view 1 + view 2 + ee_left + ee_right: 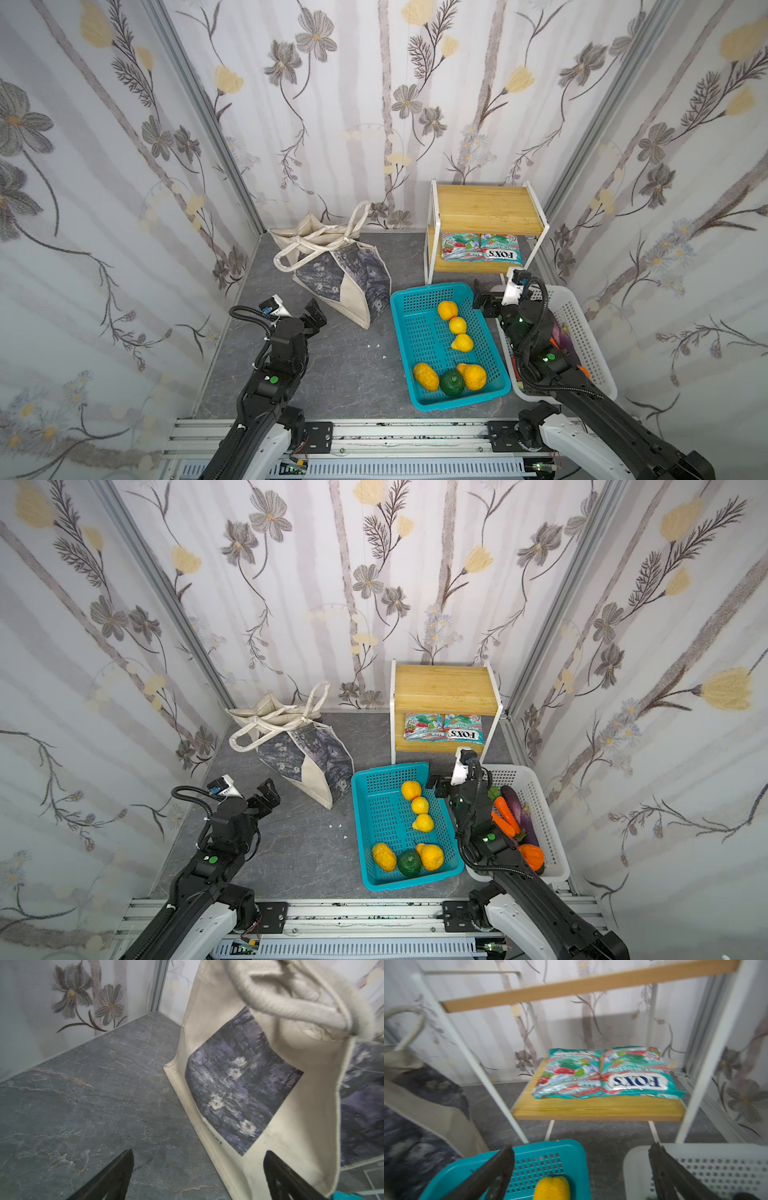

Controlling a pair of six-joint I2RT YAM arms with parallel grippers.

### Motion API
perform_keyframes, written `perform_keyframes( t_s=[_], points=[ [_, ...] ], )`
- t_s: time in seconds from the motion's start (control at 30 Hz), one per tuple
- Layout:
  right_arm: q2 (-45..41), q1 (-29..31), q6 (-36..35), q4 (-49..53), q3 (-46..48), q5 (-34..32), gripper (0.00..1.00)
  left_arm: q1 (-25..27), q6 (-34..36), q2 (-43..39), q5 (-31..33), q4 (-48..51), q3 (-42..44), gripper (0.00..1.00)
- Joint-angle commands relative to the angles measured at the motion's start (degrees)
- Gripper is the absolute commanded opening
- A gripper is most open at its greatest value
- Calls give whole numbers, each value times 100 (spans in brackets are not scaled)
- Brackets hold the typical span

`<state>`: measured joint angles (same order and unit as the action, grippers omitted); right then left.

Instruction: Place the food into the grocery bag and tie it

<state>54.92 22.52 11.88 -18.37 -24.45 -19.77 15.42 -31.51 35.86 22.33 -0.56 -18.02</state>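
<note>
The cream grocery bag (345, 286) (305, 758) with its dark printed panel slumps at the back left, its long handles (316, 243) bunched over the mouth. Several yellow fruits (457, 325) (419, 805) and a green one (452, 383) lie in the teal basket (428, 289) (388, 769). Two teal snack packets (482, 248) (608, 1074) sit on the rack's lower shelf. My left gripper (313, 316) (199, 1152) is open and empty, just short of the bag (239, 1084). Also open and empty, my right gripper (482, 297) (581, 1146) hovers between the two baskets, facing the packets.
A white mesh basket (540, 804) (695, 1151) at the right holds carrots (505, 812), aubergines and an orange vegetable, under my right arm. The wood-and-white rack (486, 208) stands at the back right. Flowered walls enclose three sides. Bare grey floor (345, 365) lies between my left arm and the teal basket.
</note>
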Motion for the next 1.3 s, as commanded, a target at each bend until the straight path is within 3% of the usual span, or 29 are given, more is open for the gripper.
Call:
perform_keyframes(
  t_s=[0.0,0.13,0.33,0.53,0.7,1.1,1.27],
  points=[
    [-91,-438,-116,-1144,501,-409,100,91,240,264,895,-1194,191,100],
    [140,-926,-857,-2436,1068,-583,100,123,905,1002,1937,-2104,124,100],
    [706,-1523,-813,-2987,1236,-614,100,82,1746,1700,1867,-3470,356,100],
    [1389,-1628,-764,-4116,1469,-202,100,-502,2394,2491,1094,-4387,559,100],
    [2015,-1627,-979,-4640,1385,63,100,-1208,2351,3250,104,-5094,550,100],
    [3187,-1631,-1151,-6757,1807,155,100,-1442,2355,4661,-804,-6412,236,100],
    [3173,-1632,-1108,-6255,1547,65,100,-1414,2531,5003,-1101,-6689,195,100]
  ],
)
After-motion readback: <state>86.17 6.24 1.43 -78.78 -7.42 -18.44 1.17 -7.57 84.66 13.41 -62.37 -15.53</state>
